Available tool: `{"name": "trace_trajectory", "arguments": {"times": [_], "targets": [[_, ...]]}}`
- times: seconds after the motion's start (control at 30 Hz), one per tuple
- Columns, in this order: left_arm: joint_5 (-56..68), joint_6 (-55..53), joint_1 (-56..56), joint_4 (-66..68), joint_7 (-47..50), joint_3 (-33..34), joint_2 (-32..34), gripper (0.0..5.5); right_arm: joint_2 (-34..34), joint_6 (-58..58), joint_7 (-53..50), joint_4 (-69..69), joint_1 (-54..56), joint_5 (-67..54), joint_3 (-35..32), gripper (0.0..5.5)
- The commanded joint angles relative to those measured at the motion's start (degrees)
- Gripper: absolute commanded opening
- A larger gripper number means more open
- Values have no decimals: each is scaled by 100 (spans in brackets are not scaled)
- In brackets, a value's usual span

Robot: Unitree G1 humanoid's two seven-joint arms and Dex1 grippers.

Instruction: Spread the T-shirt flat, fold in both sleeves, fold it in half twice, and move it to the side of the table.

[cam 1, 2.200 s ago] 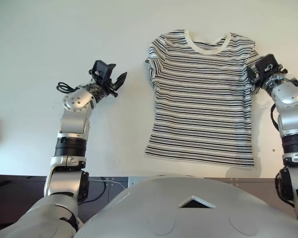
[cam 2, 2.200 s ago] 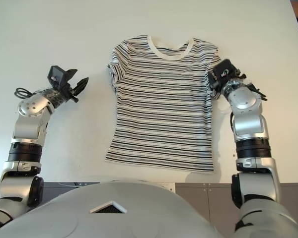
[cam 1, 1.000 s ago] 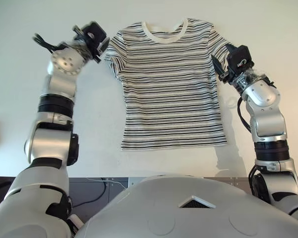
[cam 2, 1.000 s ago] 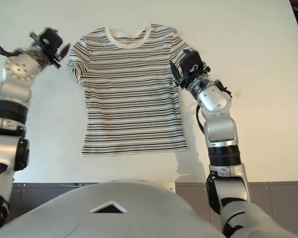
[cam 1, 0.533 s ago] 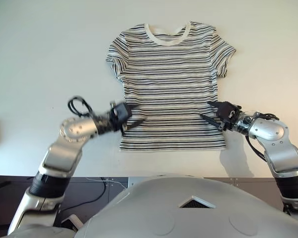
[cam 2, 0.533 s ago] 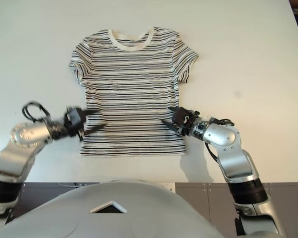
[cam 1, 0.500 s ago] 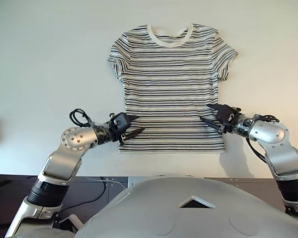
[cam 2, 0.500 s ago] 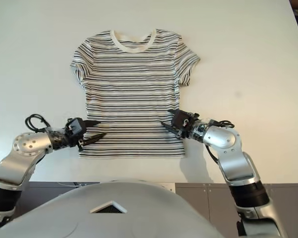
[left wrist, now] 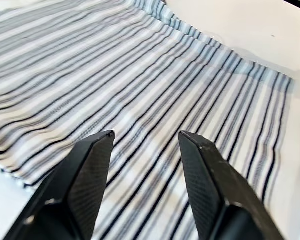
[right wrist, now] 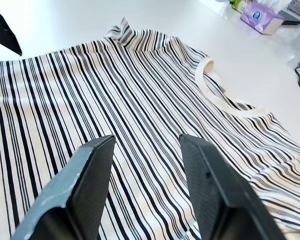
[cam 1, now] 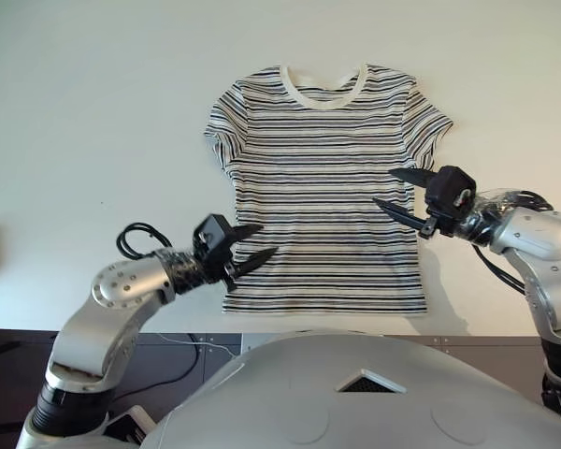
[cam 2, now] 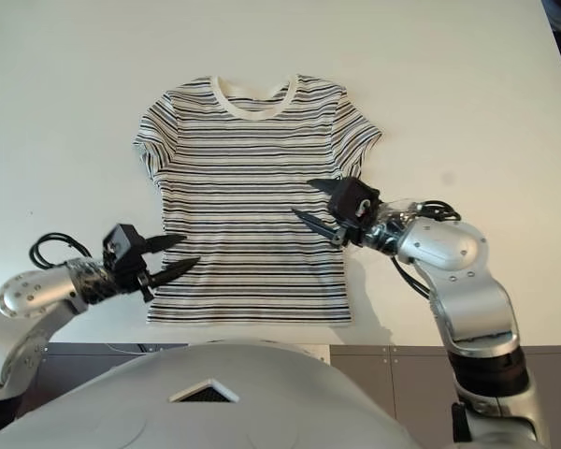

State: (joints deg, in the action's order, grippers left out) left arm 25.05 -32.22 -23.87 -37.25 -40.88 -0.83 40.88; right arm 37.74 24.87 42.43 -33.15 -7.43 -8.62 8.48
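**Open Grippers Hovering Over Flat Striped T-shirt**

The T-shirt (cam 1: 327,187) is lying spread out, sleeves unfolded, in the middle of the white table (cam 1: 93,112). The left gripper (cam 1: 265,239), forearm stretched low, is pointing at the lower left hem with fingers parted. Its wrist view is showing striped cloth beneath them, though contact is hard to judge. The right gripper (cam 1: 385,187), elbow bent, is hanging open above the right side. Its wrist view is catching the cream collar (right wrist: 225,100) and a blurred purple item (right wrist: 260,15) beyond.
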Motion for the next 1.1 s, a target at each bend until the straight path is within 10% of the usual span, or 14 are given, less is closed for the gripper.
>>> {"name": "trace_trajectory", "arguments": {"times": [0.03,0.27,0.47,0.77,1.1], "targets": [[-628,333,829,777,-175,-523,103,236,-293,-759,-783,1857,694,1201,602,235],[-1295,948,480,1570,-677,-1243,374,236,-7,-1467,-269,2377,267,1521,1133,235],[-795,578,-527,655,-393,-769,349,236,226,-1242,-239,1634,-197,1357,726,235],[783,264,1358,614,-462,657,56,236,-226,-705,44,1954,1064,53,-113,235],[-2216,2408,4159,6882,297,-966,-682,236,-1128,-2107,-2053,6694,2744,1761,332,235]]}}
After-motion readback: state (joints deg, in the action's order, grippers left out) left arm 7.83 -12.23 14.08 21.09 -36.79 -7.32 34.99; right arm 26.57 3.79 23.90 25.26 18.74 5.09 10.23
